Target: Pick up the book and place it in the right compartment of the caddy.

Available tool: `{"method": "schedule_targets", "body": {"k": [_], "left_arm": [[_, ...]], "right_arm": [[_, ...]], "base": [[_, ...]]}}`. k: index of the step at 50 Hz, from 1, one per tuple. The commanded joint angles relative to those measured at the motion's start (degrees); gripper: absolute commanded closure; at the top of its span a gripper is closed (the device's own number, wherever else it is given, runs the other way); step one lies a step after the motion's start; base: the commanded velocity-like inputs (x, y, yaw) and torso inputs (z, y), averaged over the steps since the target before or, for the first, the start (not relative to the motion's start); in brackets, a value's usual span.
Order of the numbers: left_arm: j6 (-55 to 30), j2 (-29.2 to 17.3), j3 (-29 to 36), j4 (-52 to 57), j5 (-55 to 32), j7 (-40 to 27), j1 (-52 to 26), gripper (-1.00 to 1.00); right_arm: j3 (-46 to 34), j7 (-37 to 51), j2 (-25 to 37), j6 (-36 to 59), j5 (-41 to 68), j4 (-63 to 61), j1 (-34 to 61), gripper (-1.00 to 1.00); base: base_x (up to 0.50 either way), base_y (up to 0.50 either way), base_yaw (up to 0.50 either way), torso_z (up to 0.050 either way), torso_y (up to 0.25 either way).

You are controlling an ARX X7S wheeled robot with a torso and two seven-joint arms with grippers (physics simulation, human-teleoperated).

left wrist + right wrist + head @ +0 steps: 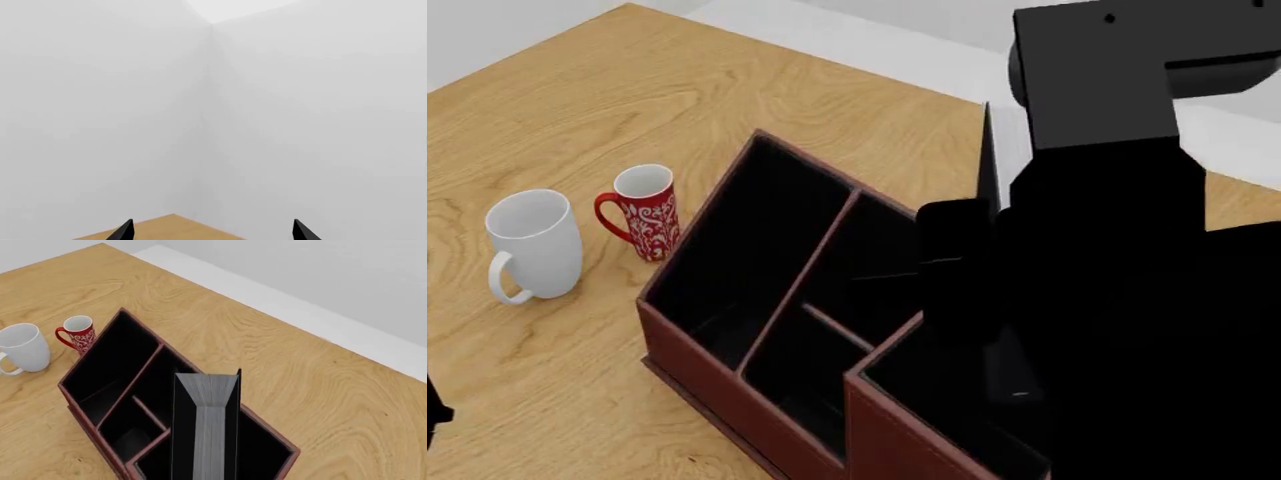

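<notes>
Book (210, 425): thick blk hardcover, ribbed grey pgs.

Light was even, bright and diffuse in all 3 views, with no visible source and no glare. Renders were sharp edge to edge, with no blur or lens distortion. The table (587, 90) showed clear wood grain and only faint soft shadows beside the mugs (534, 245). The caddy (761, 300) interior read near pure black, swallowing detail. The left wrist view was washed out, nearly featureless pale grey.
</notes>
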Motion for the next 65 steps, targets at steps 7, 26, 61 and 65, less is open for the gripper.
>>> {"method": "schedule_targets", "body": {"k": [7,26,61,65], "left_arm": [[0.15,-0.29,0.16,0.84,-0.33,-0.07,0.48,-1.0],[0.19,-0.42,0.85,0.85,0.18,-0.21,0.39,-1.0],[0.5,-0.42,2.14,-0.45,0.96,-0.17,-0.12,-1.0],[0.43,-0.47,2.27,-0.34,1.12,-0.31,-0.1,-1.0]], "right_arm": [[-2.45,-2.93,1.75,-1.97,-2.14,-1.47,-0.66,1.0],[-2.96,-6.38,3.57,-2.94,-5.13,-1.46,-3.34,1.0],[-5.04,-14.2,2.31,-1.5,-13.79,3.99,-6.48,1.0],[-5.48,-14.8,1.93,-1.49,-14.97,4.44,-7.03,1.0]], "base": [[0.0,0.0,0.0,0.0,0.001],[0.0,0.0,0.0,0.001,0.001],[0.0,0.0,0.0,0.0,0.001],[0.0,0.0,0.0,0.0,0.003]]}}
